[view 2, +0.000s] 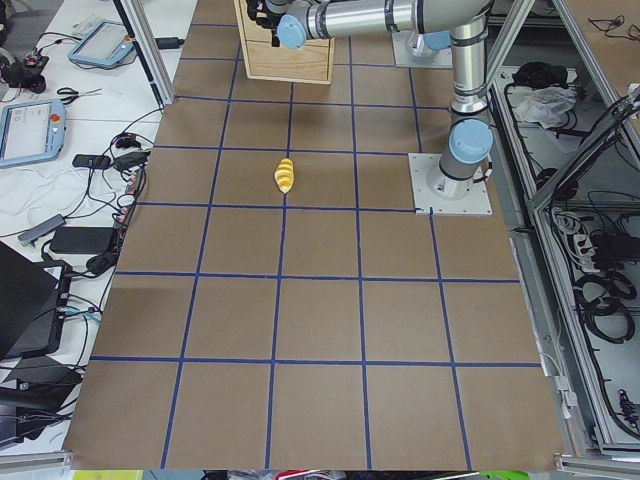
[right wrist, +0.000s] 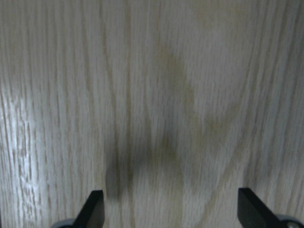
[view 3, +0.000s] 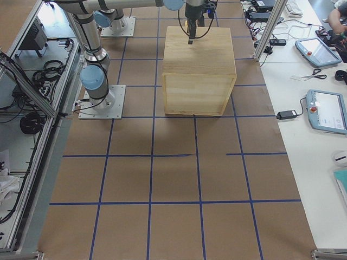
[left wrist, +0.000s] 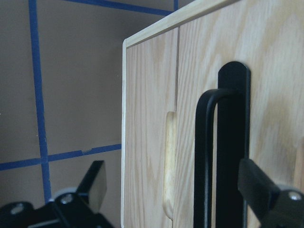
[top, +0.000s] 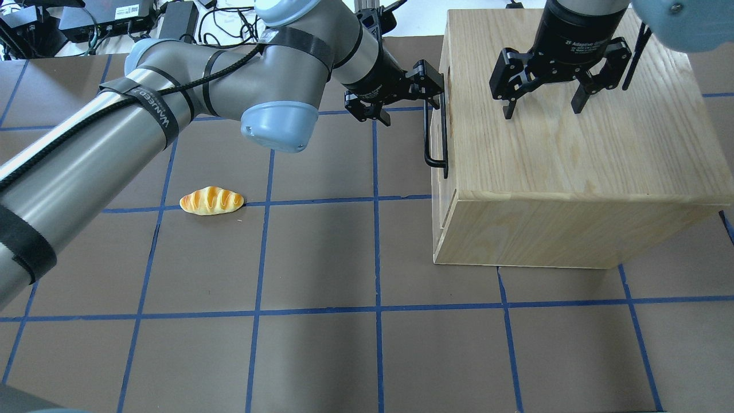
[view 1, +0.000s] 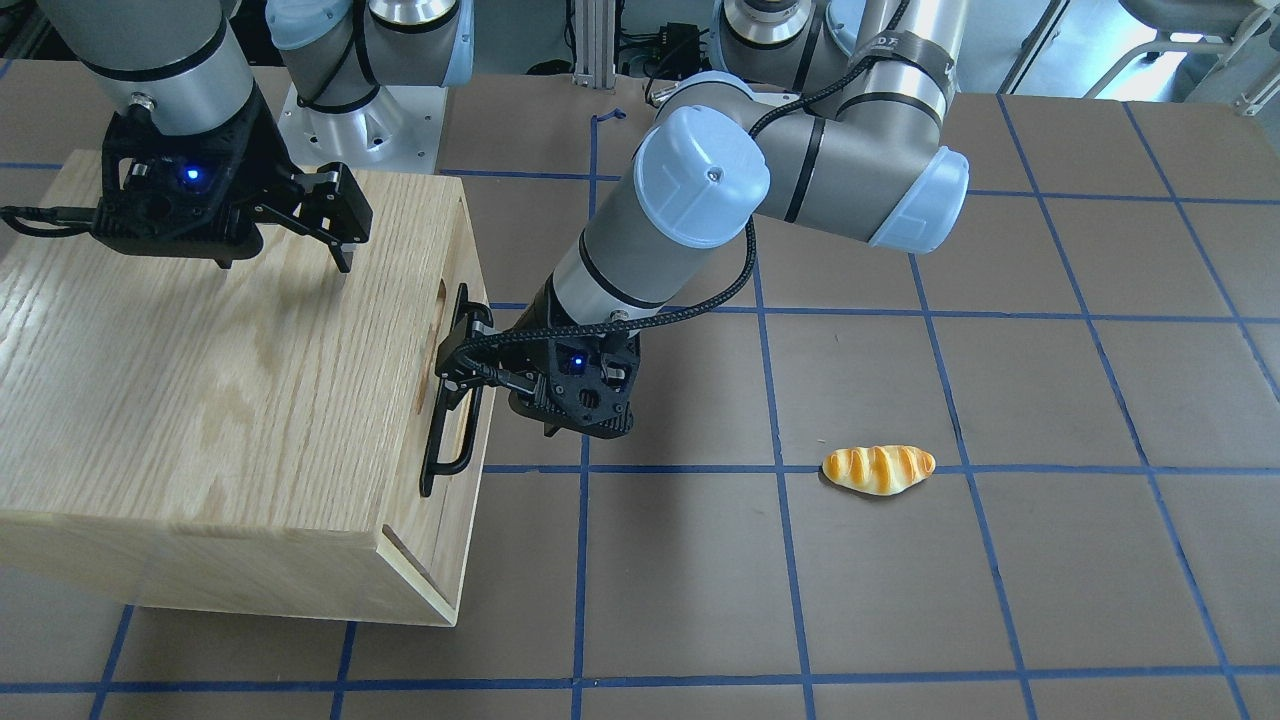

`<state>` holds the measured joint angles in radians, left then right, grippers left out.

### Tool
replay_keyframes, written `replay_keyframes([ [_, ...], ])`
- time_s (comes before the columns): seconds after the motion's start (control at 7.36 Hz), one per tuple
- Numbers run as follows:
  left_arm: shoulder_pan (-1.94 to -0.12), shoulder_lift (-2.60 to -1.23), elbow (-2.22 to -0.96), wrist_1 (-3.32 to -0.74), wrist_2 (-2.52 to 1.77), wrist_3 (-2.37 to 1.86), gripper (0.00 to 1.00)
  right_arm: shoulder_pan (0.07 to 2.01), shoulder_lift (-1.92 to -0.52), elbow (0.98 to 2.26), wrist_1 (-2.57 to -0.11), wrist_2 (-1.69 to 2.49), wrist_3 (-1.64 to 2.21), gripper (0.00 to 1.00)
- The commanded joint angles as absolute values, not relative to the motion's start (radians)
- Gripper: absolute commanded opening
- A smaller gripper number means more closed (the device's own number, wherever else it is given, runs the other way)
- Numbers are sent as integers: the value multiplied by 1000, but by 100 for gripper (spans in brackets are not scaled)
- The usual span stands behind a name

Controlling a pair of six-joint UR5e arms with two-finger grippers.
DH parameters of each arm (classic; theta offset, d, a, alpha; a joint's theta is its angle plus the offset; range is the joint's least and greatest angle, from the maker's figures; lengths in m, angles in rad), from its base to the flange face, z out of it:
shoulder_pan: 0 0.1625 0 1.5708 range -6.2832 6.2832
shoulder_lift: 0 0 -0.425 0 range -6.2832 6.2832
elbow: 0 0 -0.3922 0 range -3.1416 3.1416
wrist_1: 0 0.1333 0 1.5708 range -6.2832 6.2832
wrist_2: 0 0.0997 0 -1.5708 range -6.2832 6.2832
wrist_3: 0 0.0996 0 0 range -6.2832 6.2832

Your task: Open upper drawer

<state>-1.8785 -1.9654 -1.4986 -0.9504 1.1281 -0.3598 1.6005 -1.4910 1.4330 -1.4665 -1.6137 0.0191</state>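
Left gripper (top: 408,94): reaching in at upper centre of the overhead view, fingers (left wrist: 95,183) spread apart and straddling the handle, one on each side of the bar, not clamping it yet.
Handle (top: 427,135): long black bar, standing off the drawer front, running up between the two fingers in the left wrist view.
Upper drawer (left wrist: 280,71): sitting pushed in, front panel lying flush with the cabinet face and filling the right half of the left wrist view; notch (left wrist: 168,161) showing pale just left of the bar.
Right gripper (top: 543,109): hanging over the cabinet top at upper right of the overhead view, fingers pointing down and spread wide, holding nothing; touching the wood or not, cannot tell.
Cabinet (top: 573,160): standing at the right of the overhead view, front facing frame left.
Bread roll (top: 211,201): lying alone at left centre, well apart from the cabinet.
Table (top: 321,344): brown, showing blue tape lines crossing in a grid.
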Motion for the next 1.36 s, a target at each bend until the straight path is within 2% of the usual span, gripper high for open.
replay_keyframes([
  [0.0, -1879, -1971, -1500, -950, 1131, -350, 100, 1601, -1491, 1433, -1466, -1614, 20, 100],
  [1.22, -1879, -1950, -1549, -968, 1247, -276, 100, 1600, -1491, 1433, -1466, -1614, 18, 100],
])
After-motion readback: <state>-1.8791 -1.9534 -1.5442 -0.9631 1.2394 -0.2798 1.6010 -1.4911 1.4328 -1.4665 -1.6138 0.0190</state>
